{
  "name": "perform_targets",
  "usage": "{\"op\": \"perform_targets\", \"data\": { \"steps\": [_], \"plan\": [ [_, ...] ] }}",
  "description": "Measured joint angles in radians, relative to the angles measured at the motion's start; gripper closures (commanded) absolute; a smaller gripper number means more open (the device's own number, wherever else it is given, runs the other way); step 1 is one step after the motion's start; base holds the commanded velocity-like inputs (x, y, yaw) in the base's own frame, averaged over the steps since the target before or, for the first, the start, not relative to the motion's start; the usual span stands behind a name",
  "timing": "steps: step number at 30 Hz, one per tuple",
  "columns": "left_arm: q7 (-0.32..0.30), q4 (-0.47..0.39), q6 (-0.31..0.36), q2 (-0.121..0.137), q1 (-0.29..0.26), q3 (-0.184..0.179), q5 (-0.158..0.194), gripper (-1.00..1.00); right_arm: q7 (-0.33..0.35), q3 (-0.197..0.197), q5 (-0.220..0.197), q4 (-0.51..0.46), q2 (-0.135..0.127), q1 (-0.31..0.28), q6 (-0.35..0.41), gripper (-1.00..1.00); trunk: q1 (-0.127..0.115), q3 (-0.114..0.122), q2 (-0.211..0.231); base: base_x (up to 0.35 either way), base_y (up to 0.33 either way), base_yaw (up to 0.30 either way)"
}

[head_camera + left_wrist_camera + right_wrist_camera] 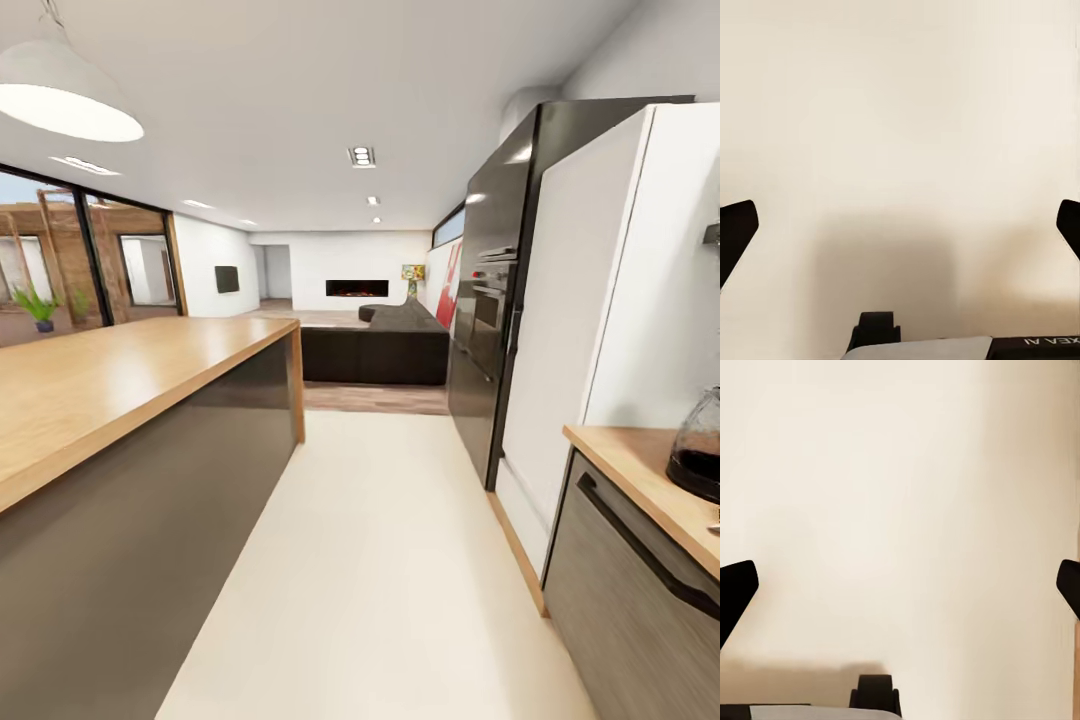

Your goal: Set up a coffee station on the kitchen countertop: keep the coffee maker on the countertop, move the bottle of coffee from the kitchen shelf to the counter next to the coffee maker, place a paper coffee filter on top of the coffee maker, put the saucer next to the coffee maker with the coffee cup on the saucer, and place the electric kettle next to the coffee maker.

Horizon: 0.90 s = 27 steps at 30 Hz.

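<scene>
kettle (700, 446) is the one task item on show, a glass jug with a dark base standing on the countertop (640, 470) at the far right of the head view, cut off by the frame edge so its handle and rim cannot be made out; it sits near the counter's end, just beside a tall white panel (590, 300) and above a dark-grey cabinet front with a black bar handle (640, 550). opposite it runs the wooden island (110, 375) with dark sides, and a pale floor (380, 560) forms the aisle between them, leading toward a black oven tower (495, 300), a dark sofa (385, 345) and a lit fireplace (357, 288) far off. the head camera looks level down this aisle rather than down at a work surface, which suggests the robot is travelling, not handling anything. left gripper (900, 229) points at bare cream floor, its two dark fingertips (735, 229) at opposite edges of the wrist view, spread wide with nothing between them; right gripper (900, 589) is the same, fingertips (735, 589) far apart and empty, over floor with a thin wood strip at one edge. both arms seem to hang tucked and facing down, a sensible carry pose for driving. my guess is that the coffee setup is barely begun or between steps, since the kettle already rests on the counter but neither hand has anything; the base likely needs to turn toward the counter or shelf next.
</scene>
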Motion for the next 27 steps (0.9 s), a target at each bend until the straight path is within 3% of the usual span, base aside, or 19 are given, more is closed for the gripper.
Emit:
{"op": "perform_targets", "data": {
  "steps": [18,27],
  "plan": [
    [0.0,0.0,-0.001,0.0,0.0,0.001,0.0,-1.0,0.0,0.0,0.0,0.0,0.001,0.0,-0.001,-1.0,0.0,0.0,0.0,0.318,0.133,-0.244],
    [0.0,0.0,-0.001,0.0,0.0,0.003,0.0,-1.0,0.0,0.0,0.0,0.0,0.001,0.0,-0.001,-1.0,0.001,0.0,0.0,0.077,0.062,-0.169]
  ]
}}
